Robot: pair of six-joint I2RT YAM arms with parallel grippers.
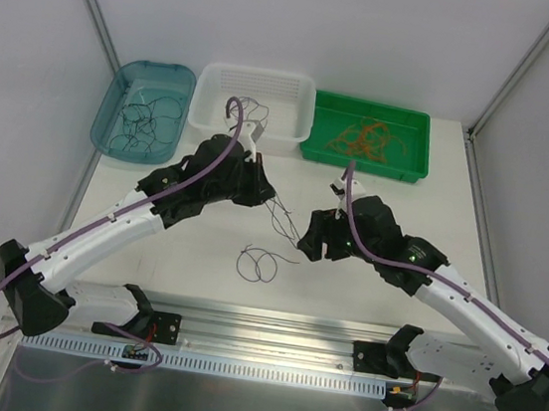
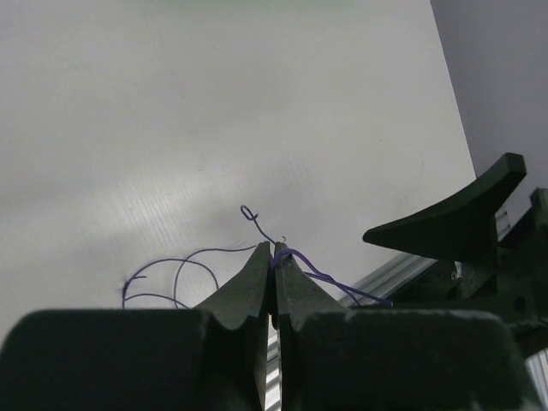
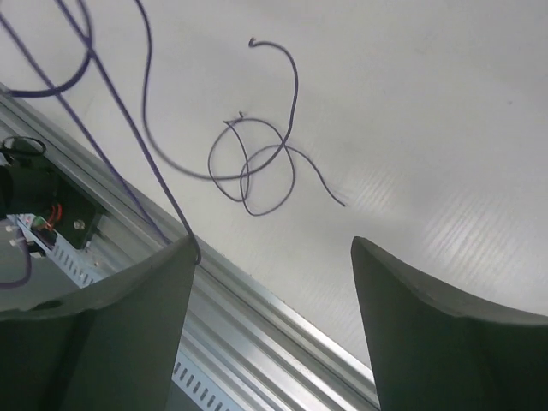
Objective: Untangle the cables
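Thin dark cables (image 1: 286,223) stretch in the air between my two grippers above the table's middle. My left gripper (image 1: 269,201) is shut on one strand; in the left wrist view the dark cable (image 2: 330,278) comes out of the pinched fingertips of that gripper (image 2: 275,249) and runs off to the right. My right gripper (image 3: 272,250) stands open, a strand (image 3: 128,180) still caught against the tip of its left finger (image 3: 163,282). A loose coiled cable (image 1: 259,264) lies on the table below, also seen as a coiled cable (image 3: 253,167) in the right wrist view.
Along the far edge stand a teal bin (image 1: 117,88) with dark cables, a white basket (image 1: 209,85) with a few wires, and a green tray (image 1: 417,123) with orange cables. A metal rail (image 1: 270,327) runs along the near edge.
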